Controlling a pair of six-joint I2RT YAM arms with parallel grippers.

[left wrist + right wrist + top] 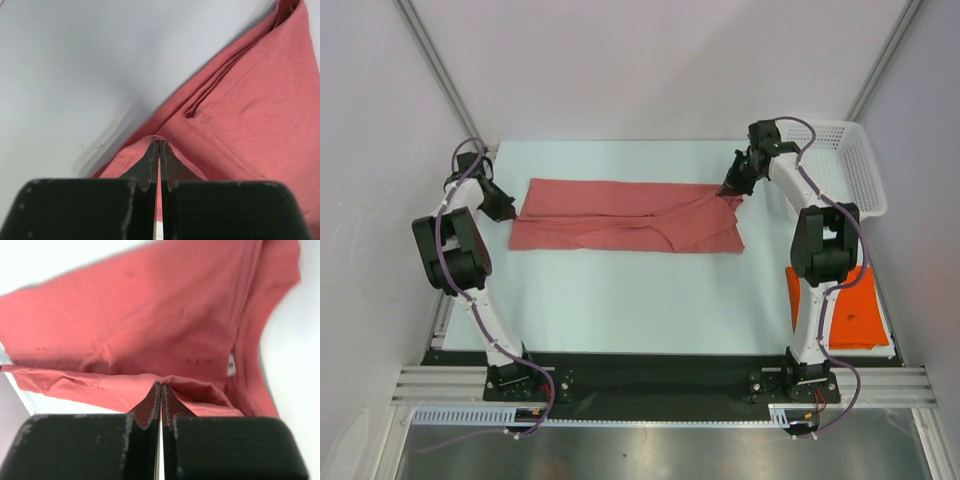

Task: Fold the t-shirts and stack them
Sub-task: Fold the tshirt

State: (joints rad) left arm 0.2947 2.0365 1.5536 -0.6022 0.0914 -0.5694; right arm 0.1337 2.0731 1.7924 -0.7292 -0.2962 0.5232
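The dusty pink-red t-shirt (625, 218) lies stretched in a long band across the far half of the table. My left gripper (507, 212) is shut on its left end, and in the left wrist view the cloth (240, 125) bunches over the closed fingertips (159, 144). At the band's right end my right gripper (730, 190) is shut on the upper corner; the right wrist view has the shirt (150, 325) folded over the fingertips (161, 386), a white label (230, 365) showing. The orange t-shirt (845, 305) lies as a flat rectangle at the near right, partly behind the right arm.
A white perforated basket (850, 165) stands at the far right corner, just behind the right arm. The pale table top (630, 300) shows between the shirt and the black rail at the arms' bases. Grey walls close in the left and right sides.
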